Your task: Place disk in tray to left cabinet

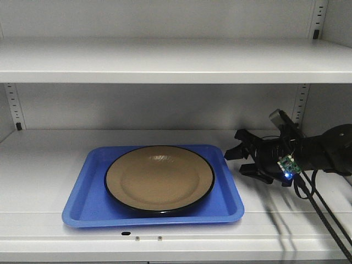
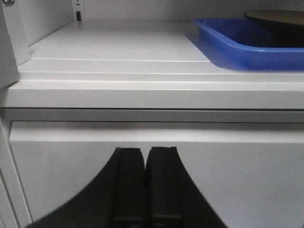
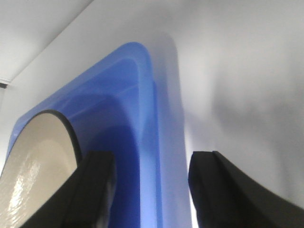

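The tan disk (image 1: 159, 179) with a black rim lies flat in the blue tray (image 1: 88, 203), which rests on the middle shelf of the grey-white left cabinet (image 1: 49, 148). My right gripper (image 1: 235, 161) is open just off the tray's right edge and holds nothing. In the right wrist view the open gripper (image 3: 151, 161) frames the tray's rim (image 3: 142, 90), with the disk (image 3: 38, 152) to the left. My left gripper (image 2: 146, 152) is shut and empty, low in front of the shelf's front edge (image 2: 118, 92). It sees the tray (image 2: 228, 40) and disk (image 2: 275, 16) at the upper right.
An upper shelf (image 1: 165, 60) runs close above the tray. Slotted uprights (image 1: 300, 102) stand at the back corners. The right arm's cables (image 1: 324, 220) hang down over the shelf's front edge at the right.
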Tool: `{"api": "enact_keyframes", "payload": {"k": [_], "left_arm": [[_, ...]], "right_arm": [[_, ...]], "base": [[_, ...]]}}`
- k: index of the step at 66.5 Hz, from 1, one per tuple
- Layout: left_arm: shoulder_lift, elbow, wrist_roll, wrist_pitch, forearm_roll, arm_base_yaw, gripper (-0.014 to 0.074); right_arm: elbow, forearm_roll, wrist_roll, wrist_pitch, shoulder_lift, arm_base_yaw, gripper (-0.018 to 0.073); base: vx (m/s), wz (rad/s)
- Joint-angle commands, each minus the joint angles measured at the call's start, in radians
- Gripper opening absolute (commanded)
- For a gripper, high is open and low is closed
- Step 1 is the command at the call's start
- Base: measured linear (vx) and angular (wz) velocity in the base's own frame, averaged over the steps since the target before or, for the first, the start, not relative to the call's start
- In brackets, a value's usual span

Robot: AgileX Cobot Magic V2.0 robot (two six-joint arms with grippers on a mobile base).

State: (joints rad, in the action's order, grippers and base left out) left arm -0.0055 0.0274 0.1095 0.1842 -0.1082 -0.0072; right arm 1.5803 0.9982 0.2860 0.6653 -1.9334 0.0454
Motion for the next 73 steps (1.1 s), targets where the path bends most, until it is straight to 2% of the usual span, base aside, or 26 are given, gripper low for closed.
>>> {"api": "enact_keyframes", "payload": {"k": [1, 63, 73], "left_arm": [[0.003, 0.02, 0.001, -0.079, 0.001, 0.001, -0.0003], [0.013, 0.02, 0.001, -0.075, 0.001, 0.001, -0.0003], [0.013, 0.02, 0.001, -0.075, 0.001, 0.001, -0.0003]], "right_arm": [[0.032, 0.041, 0.012, -0.024, 0.062, -0.006, 0.0421], [0.032, 0.039, 0.012, -0.023, 0.066, -0.006, 0.0421], [0.031, 0.019, 0.012, -0.016, 0.105, -0.027, 0.0409]], "base": [[0.0, 0.01], [0.0, 0.0], [0.0, 0.0]]}}
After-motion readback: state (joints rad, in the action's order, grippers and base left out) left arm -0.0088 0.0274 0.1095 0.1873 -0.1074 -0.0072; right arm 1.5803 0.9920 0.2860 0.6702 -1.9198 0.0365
